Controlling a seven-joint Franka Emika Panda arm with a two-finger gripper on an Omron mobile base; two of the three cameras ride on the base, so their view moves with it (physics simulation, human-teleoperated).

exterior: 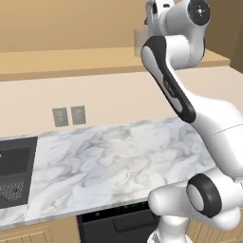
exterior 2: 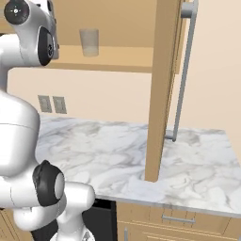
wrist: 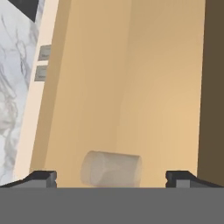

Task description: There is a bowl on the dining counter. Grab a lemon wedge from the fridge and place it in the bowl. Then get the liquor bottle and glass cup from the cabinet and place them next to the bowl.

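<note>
The glass cup (exterior 2: pixel 89 42) stands upright on the wooden shelf of the open wall cabinet (exterior 2: pixel 117 57). It also peeks out behind my forearm in the left base view (exterior: pixel 139 37). The hand view is rolled, so the glass cup (wrist: pixel 111 167) appears on its side. It sits just ahead of my gripper (wrist: pixel 111 180), between the two spread fingertips (wrist: pixel 41 178), untouched. The gripper is open and holds nothing. My arm is raised to shelf height. The bowl, lemon wedge, liquor bottle, fridge and dining counter are out of view.
The cabinet's open door (exterior 2: pixel 162 89), with its long metal handle (exterior 2: pixel 183 70), hangs to the right of the cup. Below lies a marble counter (exterior: pixel 109 161) with a black sink (exterior: pixel 14 175) at the left and a dishwasher (exterior: pixel 118 225) underneath. Two wall outlets (exterior: pixel 69 115) are on the backsplash.
</note>
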